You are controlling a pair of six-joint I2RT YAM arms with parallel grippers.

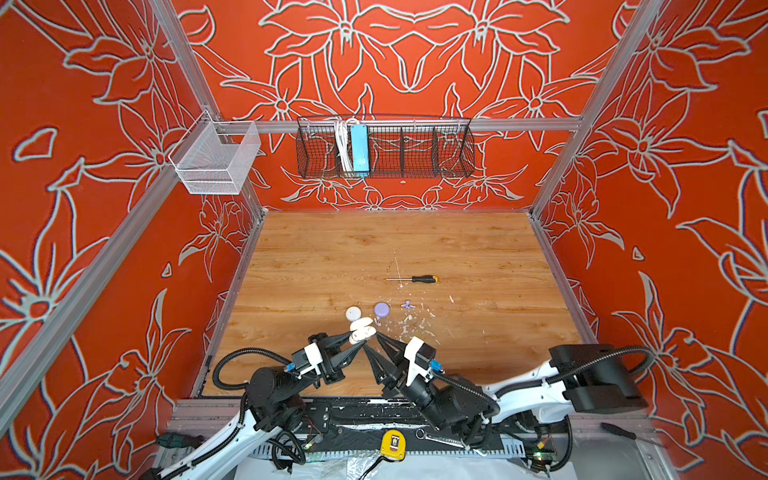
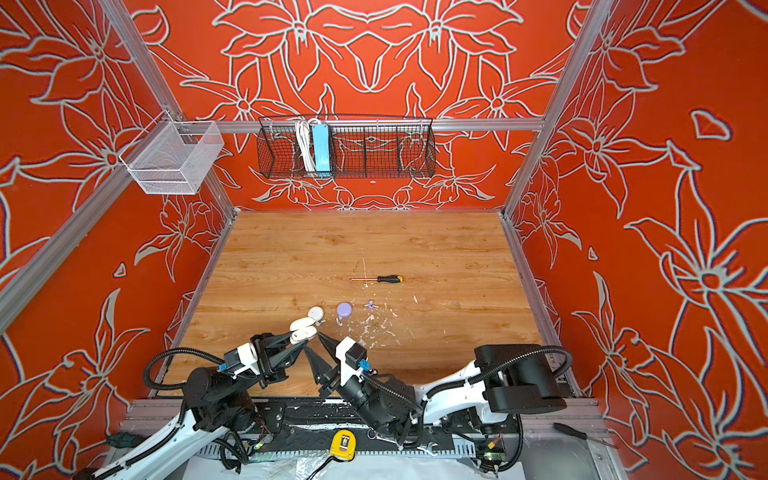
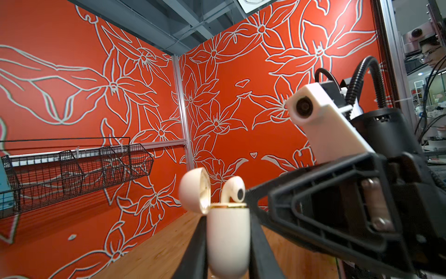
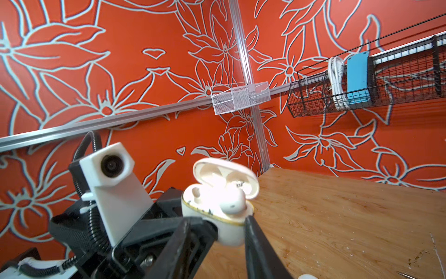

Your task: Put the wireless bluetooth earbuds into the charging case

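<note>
Case [image 3: 228, 241] pinched by left fingers [image 3: 198, 253]; earbud [image 3: 234, 190] inside; right fingers [image 4: 259, 244] spread.

Bright, even light, wide-angle bowing at the edges; the charging case [image 4: 205, 200] glares white in the right wrist view.

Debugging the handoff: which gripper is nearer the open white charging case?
Left. The left gripper is shut on the open white charging case, clamping its base. The right gripper is just beside it, jaws apart, not gripping.
</note>
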